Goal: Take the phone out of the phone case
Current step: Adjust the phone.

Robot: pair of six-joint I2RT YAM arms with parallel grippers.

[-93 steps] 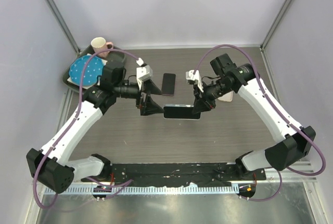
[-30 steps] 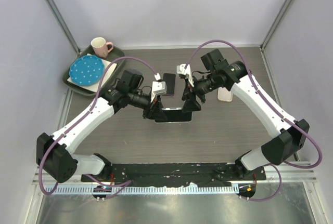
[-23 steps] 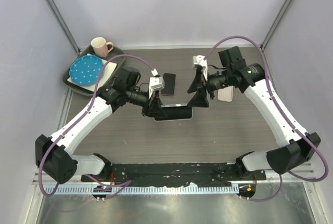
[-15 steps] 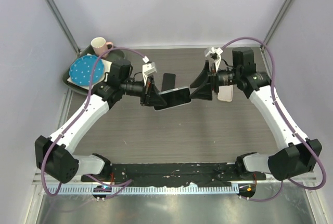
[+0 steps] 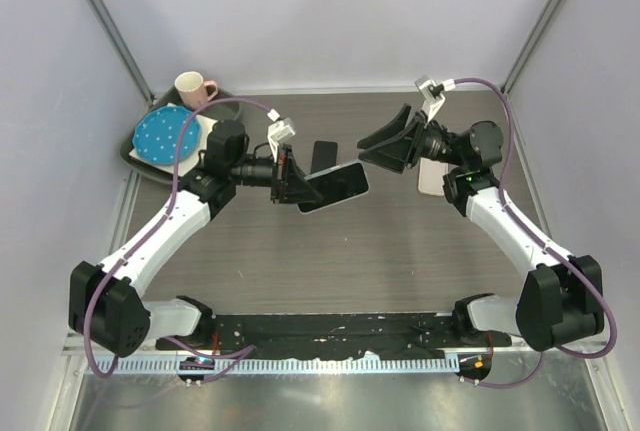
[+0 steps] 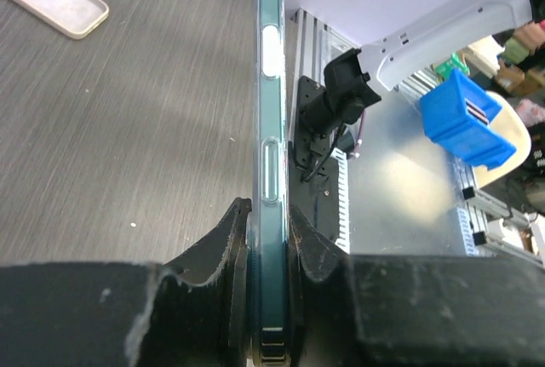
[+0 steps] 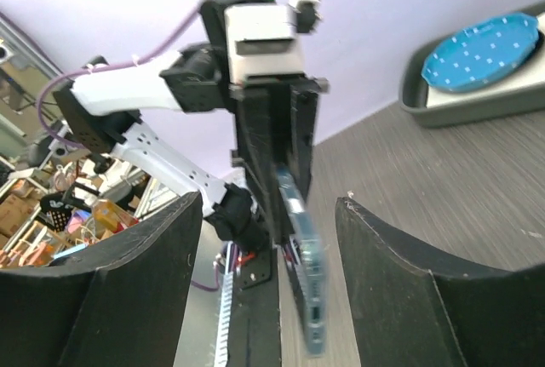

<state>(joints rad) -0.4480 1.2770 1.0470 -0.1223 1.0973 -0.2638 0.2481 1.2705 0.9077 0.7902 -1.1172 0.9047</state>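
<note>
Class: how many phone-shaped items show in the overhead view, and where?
3. A cased phone gripped by the left tool above mid-table; a dark one flat behind it; a pale one flat, partly hidden under the right arm.

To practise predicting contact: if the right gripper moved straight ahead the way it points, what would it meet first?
Probably the cased phone, held edge-on by the left gripper; the right gripper faces it, though depth is unclear.
</note>
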